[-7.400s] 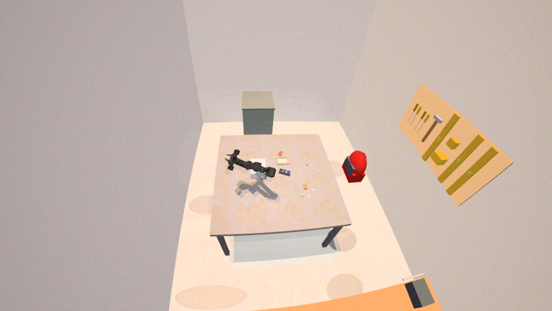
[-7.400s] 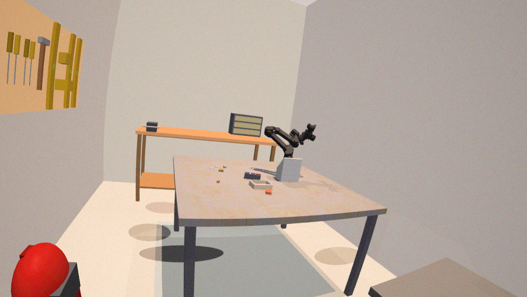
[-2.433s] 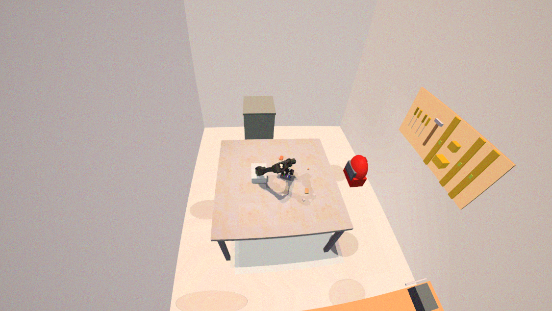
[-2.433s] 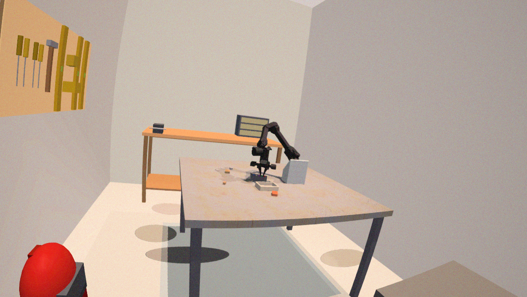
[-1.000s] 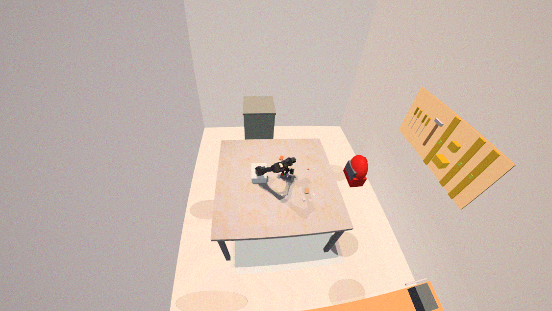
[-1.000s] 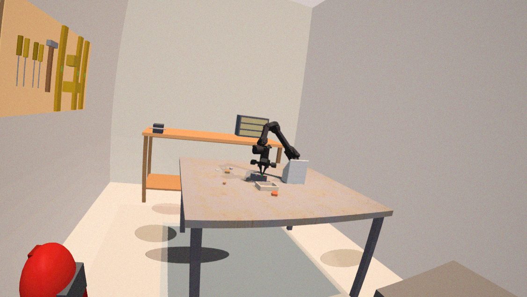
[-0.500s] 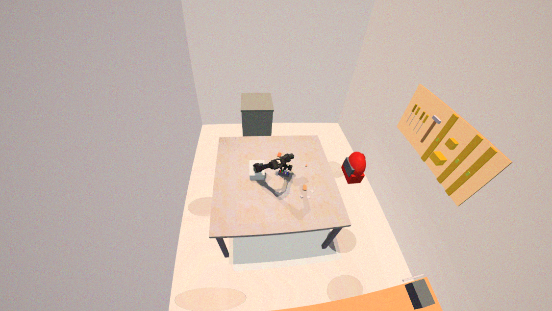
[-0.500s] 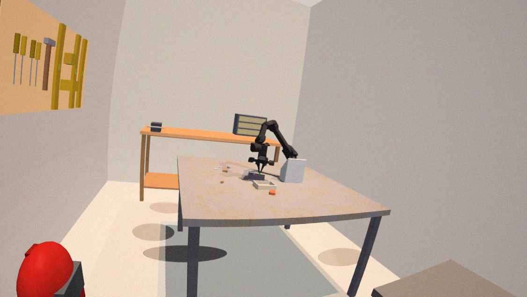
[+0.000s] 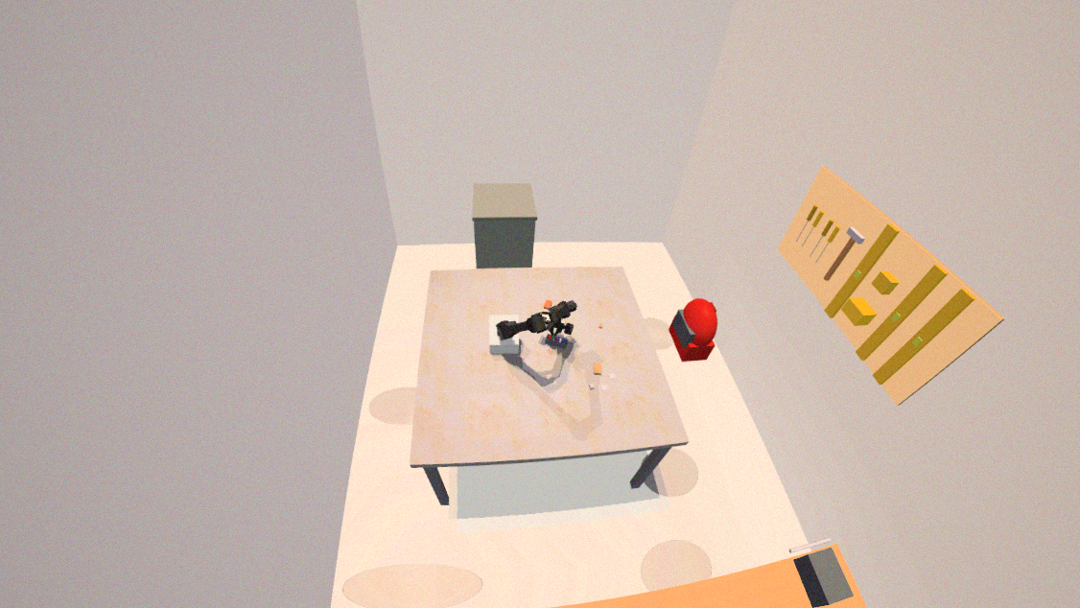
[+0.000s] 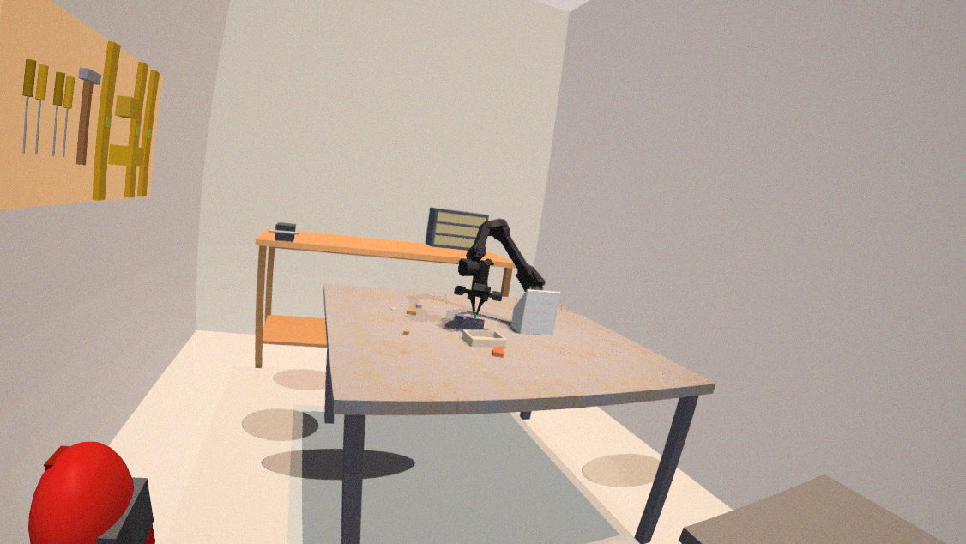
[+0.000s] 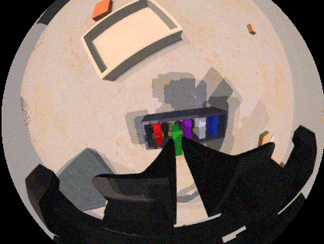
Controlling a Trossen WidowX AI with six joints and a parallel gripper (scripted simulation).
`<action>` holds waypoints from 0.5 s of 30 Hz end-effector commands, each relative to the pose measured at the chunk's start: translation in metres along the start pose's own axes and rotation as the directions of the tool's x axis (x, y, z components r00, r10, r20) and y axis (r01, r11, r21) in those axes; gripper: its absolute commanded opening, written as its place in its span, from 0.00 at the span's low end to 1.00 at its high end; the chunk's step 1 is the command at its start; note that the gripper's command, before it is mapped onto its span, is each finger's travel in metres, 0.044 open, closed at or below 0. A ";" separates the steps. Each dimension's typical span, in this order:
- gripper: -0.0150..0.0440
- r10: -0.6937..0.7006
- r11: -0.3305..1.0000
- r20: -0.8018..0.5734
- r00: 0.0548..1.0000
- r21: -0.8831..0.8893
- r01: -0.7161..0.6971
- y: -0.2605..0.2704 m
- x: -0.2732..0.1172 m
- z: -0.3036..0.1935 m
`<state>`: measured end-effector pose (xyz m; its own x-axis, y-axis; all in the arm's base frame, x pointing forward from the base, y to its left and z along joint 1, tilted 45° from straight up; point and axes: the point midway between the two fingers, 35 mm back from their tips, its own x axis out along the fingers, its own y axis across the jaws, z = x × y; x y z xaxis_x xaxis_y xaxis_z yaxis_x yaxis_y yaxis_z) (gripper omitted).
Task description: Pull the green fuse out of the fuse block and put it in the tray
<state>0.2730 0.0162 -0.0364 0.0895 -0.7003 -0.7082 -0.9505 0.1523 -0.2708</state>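
My gripper (image 10: 474, 313) (image 11: 177, 141) is shut on the green fuse (image 10: 474, 317) (image 11: 177, 133). The fuse hangs upright from the fingertips, raised over the dark fuse block (image 10: 466, 324) (image 11: 162, 116). Whether its lower end is fully clear of the slot is hard to tell. The red fuse (image 11: 157, 135) stands in the block on one side. The purple fuse (image 11: 187, 129), white fuse (image 11: 200, 127) and blue fuse (image 11: 212, 125) stand on the other. The open beige tray (image 10: 487, 343) (image 11: 146, 54) is beyond the block in the wrist view and holds nothing.
An orange-red piece (image 9: 548, 304) (image 10: 498, 352) (image 11: 102, 9) lies just beyond the tray. A small orange piece (image 9: 600, 325) (image 10: 406, 332) (image 11: 251, 28) and another orange piece (image 9: 597, 368) (image 10: 411, 311) lie farther off. The arm's grey base box (image 10: 539, 311) (image 11: 86, 181) stands beside the block.
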 end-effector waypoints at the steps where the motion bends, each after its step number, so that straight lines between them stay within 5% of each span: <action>1: 0.25 0.004 1.000 0.003 1.000 0.003 -0.004 0.000 -0.003 0.000; 15: 0.25 0.004 1.000 0.002 1.000 0.003 -0.004 0.001 -0.009 0.000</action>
<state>0.2721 0.0212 -0.0309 0.0898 -0.7010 -0.7075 -0.9506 0.1517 -0.2709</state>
